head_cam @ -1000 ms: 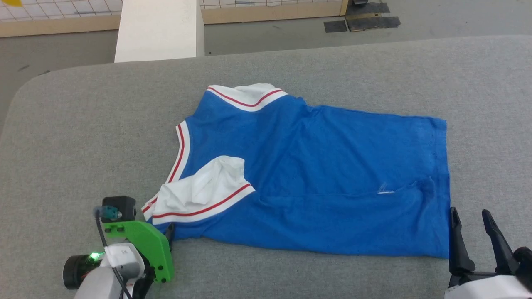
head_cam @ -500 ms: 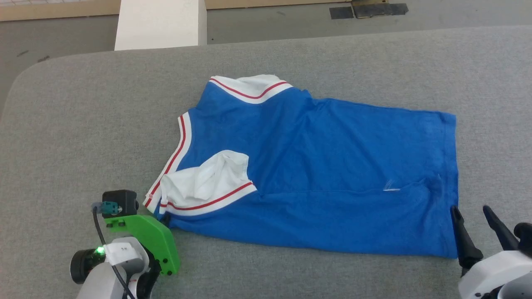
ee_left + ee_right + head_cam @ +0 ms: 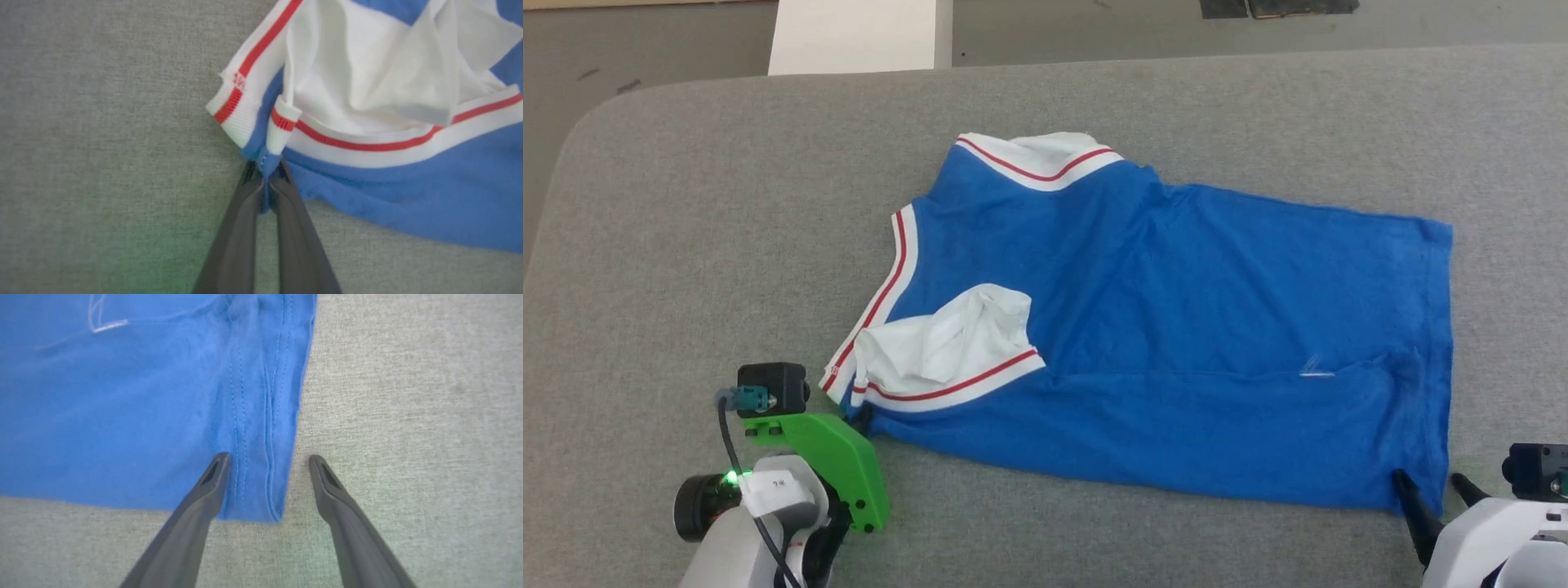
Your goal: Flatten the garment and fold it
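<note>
While the shirt [image 3: 1176, 327] lies spread on the grey table [image 3: 711, 212], near sleeve folded over its body, the left gripper [image 3: 265, 179] is pinched tight on the blue corner by that sleeve's cuff. The right gripper [image 3: 268, 456] stands wide, straddling the hem corner, gripping nothing.

Grey felt table [image 3: 727, 204] (rounded corner); white block [image 3: 854, 37] beyond.
</note>
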Available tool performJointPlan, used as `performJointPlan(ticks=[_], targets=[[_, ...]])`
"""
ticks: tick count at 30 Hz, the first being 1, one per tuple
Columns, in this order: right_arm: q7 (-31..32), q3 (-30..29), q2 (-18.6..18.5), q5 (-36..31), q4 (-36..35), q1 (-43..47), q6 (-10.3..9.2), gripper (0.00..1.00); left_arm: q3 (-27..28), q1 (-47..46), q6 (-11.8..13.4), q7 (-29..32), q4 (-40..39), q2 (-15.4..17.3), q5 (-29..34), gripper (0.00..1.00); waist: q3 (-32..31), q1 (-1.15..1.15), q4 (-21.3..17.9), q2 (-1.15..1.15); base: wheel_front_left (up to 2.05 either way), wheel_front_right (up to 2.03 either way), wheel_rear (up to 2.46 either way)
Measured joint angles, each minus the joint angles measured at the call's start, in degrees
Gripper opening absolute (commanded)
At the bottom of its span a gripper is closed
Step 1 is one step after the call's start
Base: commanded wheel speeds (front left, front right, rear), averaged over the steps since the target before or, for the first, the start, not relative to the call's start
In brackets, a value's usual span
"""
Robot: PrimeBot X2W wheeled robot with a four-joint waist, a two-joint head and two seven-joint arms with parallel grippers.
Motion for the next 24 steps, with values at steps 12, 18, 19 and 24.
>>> performJointPlan(ticks=[12, 18, 19, 24], targets=[[5.1, -4.2, 3.1, 1.5, -0.5, -1.7, 0.01, 0.0, 0.2, -1.6, -0.3, -1.6, 0.1, -0.8, -1.1, 0.0, 1.1, 0.0, 0.8, 0.0, 0.0, 0.0, 0.0], [5.1, -5.6, 3.2, 1.5, -1.6, -1.7, 0.01, 0.0, 1.7, 0.0, -0.3, -4.5, -1.2, -1.7, -3.2, 0.0, -0.7, 0.0, 0.8, 0.0, 0.0, 0.0, 0.0], [5.2, -6.0, 3.0, 1.5, -2.0, -1.7, 0.01, 0.0, 2.0, 0.8, -0.2, -5.0, -1.9, -1.8, -3.4, 0.0, -1.1, 0.0, 0.8, 0.0, 0.0, 0.0, 0.0], [6.8, -8.2, 1.5, 1.3, -4.0, -1.8, 0.02, 0.0, 3.4, 6.2, 1.0, -5.5, -5.8, -3.0, -5.4, 0.0, -3.3, 0.0, 0.6, 0.0, 0.0, 0.0, 0.0]])
